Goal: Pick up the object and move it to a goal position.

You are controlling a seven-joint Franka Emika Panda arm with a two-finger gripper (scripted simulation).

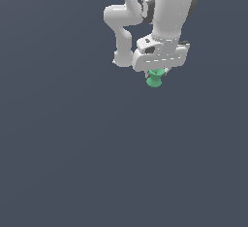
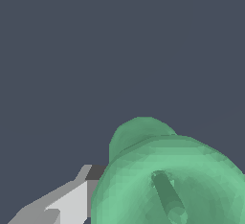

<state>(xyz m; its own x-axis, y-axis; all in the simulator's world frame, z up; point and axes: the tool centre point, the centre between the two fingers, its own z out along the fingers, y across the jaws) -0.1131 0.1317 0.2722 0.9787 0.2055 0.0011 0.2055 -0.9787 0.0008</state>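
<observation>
1. A simulated scene is shown, not a real room: a flat, featureless slate-grey ground (image 1: 63, 148) fills both views.
2. The white arm (image 1: 167, 12) and green object (image 1: 154, 79) are rendered in plain, faceted, untextured shading.

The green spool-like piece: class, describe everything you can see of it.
The small plain green spool-like piece looks smooth and matte, with wide ends and a narrowed waist. It pokes out under the white gripper, which hides its upper part. In the wrist view it looms close up at the lower right, showing a thin rod on its face, beside a grey finger.
</observation>
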